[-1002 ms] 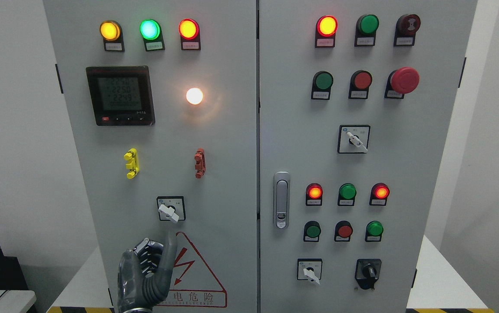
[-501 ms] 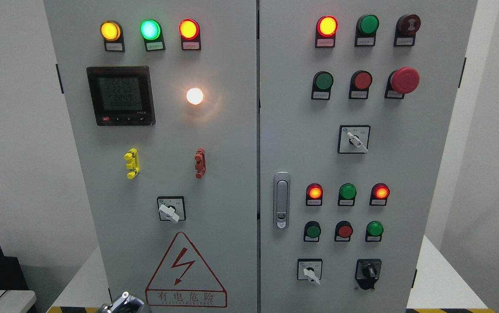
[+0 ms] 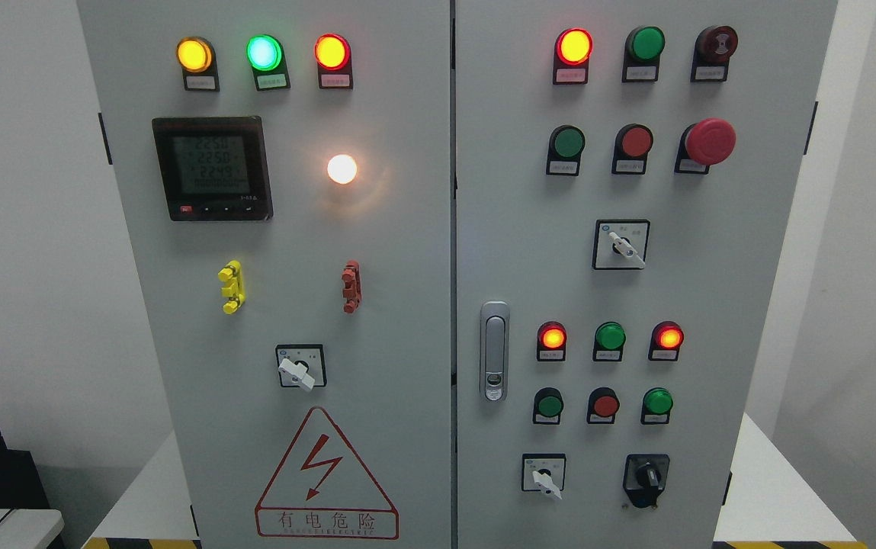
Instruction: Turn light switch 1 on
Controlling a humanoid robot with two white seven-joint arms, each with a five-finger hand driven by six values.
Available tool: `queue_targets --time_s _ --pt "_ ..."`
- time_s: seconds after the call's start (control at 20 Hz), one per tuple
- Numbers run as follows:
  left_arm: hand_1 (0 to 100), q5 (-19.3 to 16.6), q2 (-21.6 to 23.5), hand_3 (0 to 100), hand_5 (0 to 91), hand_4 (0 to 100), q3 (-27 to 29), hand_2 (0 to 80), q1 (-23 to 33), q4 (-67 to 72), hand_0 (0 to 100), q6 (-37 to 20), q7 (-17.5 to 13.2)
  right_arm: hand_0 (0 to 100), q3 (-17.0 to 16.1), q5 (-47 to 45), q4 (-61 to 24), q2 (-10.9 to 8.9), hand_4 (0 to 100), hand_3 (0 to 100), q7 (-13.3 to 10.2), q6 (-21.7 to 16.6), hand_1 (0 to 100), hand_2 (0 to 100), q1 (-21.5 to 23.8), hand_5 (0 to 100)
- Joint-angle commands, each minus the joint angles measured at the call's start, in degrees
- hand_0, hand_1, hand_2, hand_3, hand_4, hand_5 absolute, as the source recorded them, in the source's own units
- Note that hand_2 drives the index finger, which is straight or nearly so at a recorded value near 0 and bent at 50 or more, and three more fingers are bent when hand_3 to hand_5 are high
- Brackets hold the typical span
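Glowing white, the lamp (image 3: 341,168) suggests the rotary switch (image 3: 300,367) below is turned on; neither hand shows, so their state is unknown.

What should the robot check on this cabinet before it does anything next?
1. White lamp on the left door glowing: ok, it is lit.
2. Rotary switch below that lamp turned off its upright position: ok, its white handle points down to the right.
3. Robot hands away from the cabinet: ok, neither hand shows in the picture.
4. Meter screen powered: ok, digits show, though they are too small to read reliably.
5. Red mushroom button on the right door left alone: cannot tell whether it is pressed in or out.
6. Which switch counts as number 1: cannot tell, the labels are too small.
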Motion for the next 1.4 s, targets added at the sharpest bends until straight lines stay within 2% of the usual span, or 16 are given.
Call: queue_targets --time_s 0.0,0.1,0.3,0.4,0.5,0.6,0.9,1.15,1.35 --pt "21 0.13 1.93 5 5.4 20 18.14 0.0 4.21 35.81 10 -0.56 -0.24 12 1.14 -1.49 0.00 0.00 0 0 0.04 0.03 39 0 0.00 0" --pt "19 -1.27 2.90 0 0.6 14 17.70 0.0 5.01 42.67 16 -0.39 -0.24 12 1.14 -1.49 0.00 0.00 0 0 0.04 0.03 39 0 0.00 0" --pt "17 -6.55 3.25 0 0.0 3 16.47 0.0 4.92 53.66 21 1.01 -0.33 12 1.14 -1.49 0.00 0.00 0 0 0.04 0.03 39 0 0.00 0" --pt "14 -6.64 4.40 0 0.0 2 14.81 0.0 4.39 55.88 22 7.57 -0.33 12 1.14 -1.49 0.00 0.00 0 0 0.04 0.03 39 0 0.00 0" --pt "12 -6.47 4.66 0 0.0 2 10.17 0.0 3.96 56.24 23 15.92 -0.59 12 1.14 -1.49 0.00 0.00 0 0 0.04 0.03 39 0 0.00 0" --pt "12 -6.29 4.75 0 0.0 0 5.16 0.0 3.08 58.25 24 21.21 -2.34 12 1.14 -1.49 0.00 0.00 0 0 0.04 0.03 39 0 0.00 0" --pt "13 -6.38 4.05 0 0.0 0 -8.21 0.0 -0.52 65.54 25 22.73 -1.92 12 1.14 -1.49 0.00 0.00 0 0 0.04 0.03 39 0 0.00 0" --pt "14 -6.56 2.82 0 0.0 0 -15.15 0.0 -5.18 72.13 26 24.22 -2.00 12 1.14 -1.49 0.00 0.00 0 0 0.04 0.03 39 0 0.00 0" --pt "14 -6.47 2.64 0 0.0 0 -23.50 0.0 -7.12 75.74 26 24.40 -1.91 12 1.14 -1.49 0.00 0.00 0 0 0.04 0.03 39 0 0.00 0"
